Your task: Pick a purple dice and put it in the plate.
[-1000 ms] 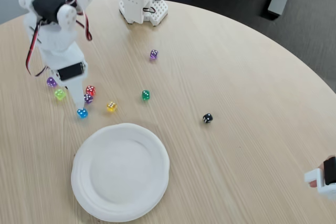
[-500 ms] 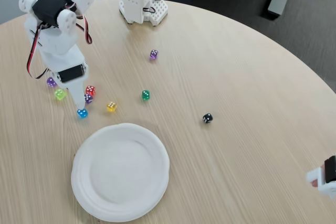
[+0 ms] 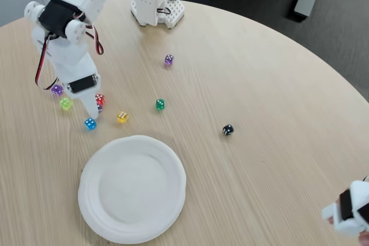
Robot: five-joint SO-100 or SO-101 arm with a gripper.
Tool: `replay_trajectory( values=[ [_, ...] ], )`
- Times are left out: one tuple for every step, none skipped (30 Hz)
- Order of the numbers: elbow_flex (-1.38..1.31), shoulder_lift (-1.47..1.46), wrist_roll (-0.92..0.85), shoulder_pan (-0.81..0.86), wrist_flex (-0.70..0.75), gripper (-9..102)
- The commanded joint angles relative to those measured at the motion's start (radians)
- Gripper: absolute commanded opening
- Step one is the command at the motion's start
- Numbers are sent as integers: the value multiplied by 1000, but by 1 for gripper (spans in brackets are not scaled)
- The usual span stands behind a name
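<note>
Your gripper [image 3: 92,110] has slid right over the past second, now covering most of a purple dice [image 3: 99,108] beside the red dice [image 3: 100,99]; jaw state cannot be told. The plate [image 3: 132,187] sits empty nearby, so the grasp looks imminent, not done.

White plate [image 3: 132,188], purple dice [image 3: 169,59], pale wood-grain table [image 3: 259,84].

gripper [image 3: 92,111] jaws: state unreadable | purple dice [image 3: 99,108]: mostly hidden behind gripper | bench [image 3: 259,84]: cut at frame edges
</note>
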Motion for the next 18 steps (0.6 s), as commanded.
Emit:
replay_trajectory(
  values=[
    [-3,8,18,-11,0,22],
    [-3,8,21,-11,0,22],
    [-3,8,25,-11,0,22],
    [-3,8,29,-14,0,22],
    [-3,8,32,-15,0,22],
    [-3,8,32,-17,0,22],
    [-3,6,32,-21,0,22],
    [-3,6,26,-31,0,21],
    [-3,6,25,-38,0,21],
    [-3,6,28,-46,0,21],
    [-3,6,29,-55,0,21],
    [-3,6,35,-67,0,21],
    [-3,6,40,-81,0,21],
    [-3,8,43,-97,0,21],
    [-3,8,49,-109,0,21],
    [-3,8,55,-117,0,21],
    [-3,8,60,-124,0,21],
    [-3,8,60,-129,0,21]
  ],
)
